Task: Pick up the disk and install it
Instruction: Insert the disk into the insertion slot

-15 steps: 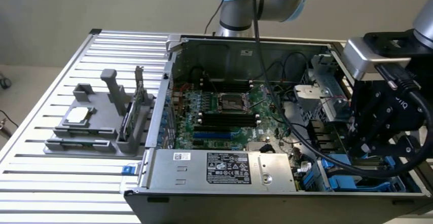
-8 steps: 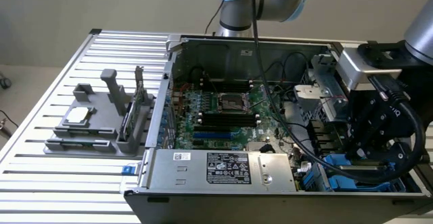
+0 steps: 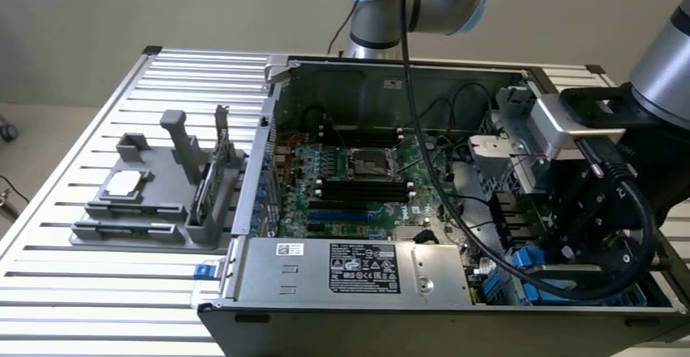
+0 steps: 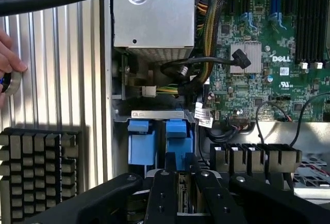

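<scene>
My gripper reaches down into the front right corner of the open computer case, seen from the exterior view. In the wrist view its two black fingers stand close together on a narrow silver-grey edge, the disk seen end-on. Just beyond the fingertips, two blue plastic carrier pieces sit side by side in the drive bay. In the exterior view the black gripper body hangs over blue plastic low in the case.
A silver drive cage, cables and the motherboard surround the bay. The power supply lies along the case front. A grey fixture stands on the slatted table. A hand is beside the case.
</scene>
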Action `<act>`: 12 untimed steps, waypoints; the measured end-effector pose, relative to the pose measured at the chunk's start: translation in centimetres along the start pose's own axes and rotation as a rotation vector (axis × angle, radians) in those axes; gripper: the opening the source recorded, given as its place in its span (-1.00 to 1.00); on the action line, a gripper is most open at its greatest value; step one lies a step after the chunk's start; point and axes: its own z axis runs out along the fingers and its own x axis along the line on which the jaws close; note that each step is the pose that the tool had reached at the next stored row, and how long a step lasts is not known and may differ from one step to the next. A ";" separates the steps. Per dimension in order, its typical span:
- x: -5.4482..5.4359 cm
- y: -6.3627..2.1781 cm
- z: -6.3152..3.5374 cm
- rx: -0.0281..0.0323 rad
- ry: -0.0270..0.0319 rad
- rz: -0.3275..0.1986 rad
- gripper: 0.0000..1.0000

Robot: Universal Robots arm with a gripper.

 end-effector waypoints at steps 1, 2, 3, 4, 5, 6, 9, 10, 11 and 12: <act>0.0 -0.01 0.22 0.0001 -0.0001 0.000 -0.56; 0.0 -0.02 0.40 0.0000 0.0005 0.000 -0.56; 0.0 -0.03 0.56 0.0000 0.0013 0.000 -0.56; 0.0 -0.04 0.69 0.0000 0.0026 0.000 -0.56; 0.0 -0.04 0.80 -0.0001 0.0041 0.000 -0.56; 0.0 -0.05 0.91 0.0000 0.0055 0.000 -0.56; 0.0 -0.14 1.04 -0.0002 0.0068 0.000 -0.56; 0.0 -0.17 1.02 -0.0005 0.0063 0.000 -0.56; 0.0 -0.17 0.92 -0.0007 0.0056 0.000 -0.56; 0.0 -0.17 0.76 -0.0008 0.0042 0.000 -0.56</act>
